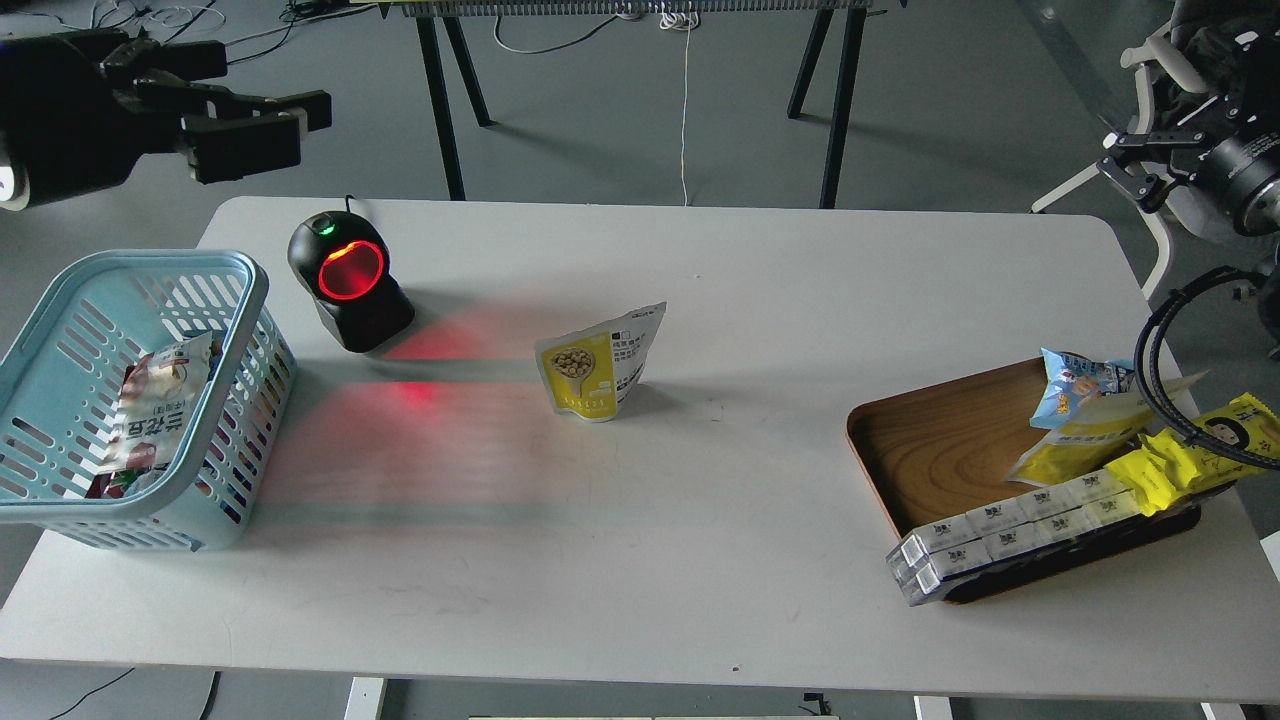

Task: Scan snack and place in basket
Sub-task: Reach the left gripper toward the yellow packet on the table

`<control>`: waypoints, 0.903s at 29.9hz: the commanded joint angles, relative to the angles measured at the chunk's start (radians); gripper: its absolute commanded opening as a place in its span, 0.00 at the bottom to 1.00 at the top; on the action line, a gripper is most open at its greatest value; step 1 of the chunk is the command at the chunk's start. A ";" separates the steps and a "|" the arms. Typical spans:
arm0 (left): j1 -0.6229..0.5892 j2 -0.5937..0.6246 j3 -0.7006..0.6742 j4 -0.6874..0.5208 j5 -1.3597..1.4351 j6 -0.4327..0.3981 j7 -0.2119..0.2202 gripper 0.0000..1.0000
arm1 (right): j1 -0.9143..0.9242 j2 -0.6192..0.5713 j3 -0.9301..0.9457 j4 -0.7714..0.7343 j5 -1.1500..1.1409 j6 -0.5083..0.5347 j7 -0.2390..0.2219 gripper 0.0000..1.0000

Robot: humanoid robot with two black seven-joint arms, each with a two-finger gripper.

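Note:
The snack [597, 365], a small pouch that is yellow below and white above with a round picture of beans, stands upright on the white table [700, 560] near its middle. The light blue basket [247, 330] stands at the table's left edge and holds a red and white packet [155, 410]. My left gripper [305, 120] hangs open and empty above the table's far left corner, behind the scanner and far from the snack. My right gripper [1112, 155] is open and empty beyond the table's far right corner.
A black scanner [345, 280] with a glowing red window stands right of the basket and casts red light on the table. A brown wooden tray [940, 440] at the right holds a blue packet, yellow packets and white boxes. A black cable loops over its right end.

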 commanded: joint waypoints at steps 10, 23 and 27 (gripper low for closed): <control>-0.027 -0.229 0.094 -0.001 0.286 0.000 0.012 0.99 | -0.005 0.056 -0.007 -0.004 -0.005 -0.004 0.001 0.96; -0.024 -0.504 0.275 0.003 0.492 0.000 0.090 0.99 | -0.002 0.071 -0.008 0.001 -0.005 -0.006 0.003 0.96; -0.014 -0.547 0.292 0.019 0.556 0.000 0.097 0.99 | -0.003 0.071 -0.010 0.001 -0.007 -0.006 0.001 0.96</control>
